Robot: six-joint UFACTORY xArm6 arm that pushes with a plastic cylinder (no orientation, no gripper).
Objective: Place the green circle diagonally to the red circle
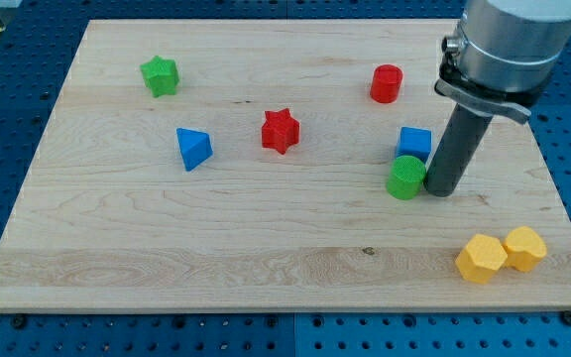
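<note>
The green circle [404, 178] lies on the wooden board [266, 248] at the view's right of centre. It touches a blue cube [414, 143] just above it. The red circle [387, 83] stands farther up, near the board's top edge. My tip [438, 190] rests on the board right against the green circle's right side. The rod rises from it to the arm's grey body at the view's top right.
A red star [280, 130] sits mid-board, a blue triangular block [193, 148] to its left, a green star [161, 75] at the top left. Two yellow blocks [482, 258] [524, 248] lie touching near the bottom right corner.
</note>
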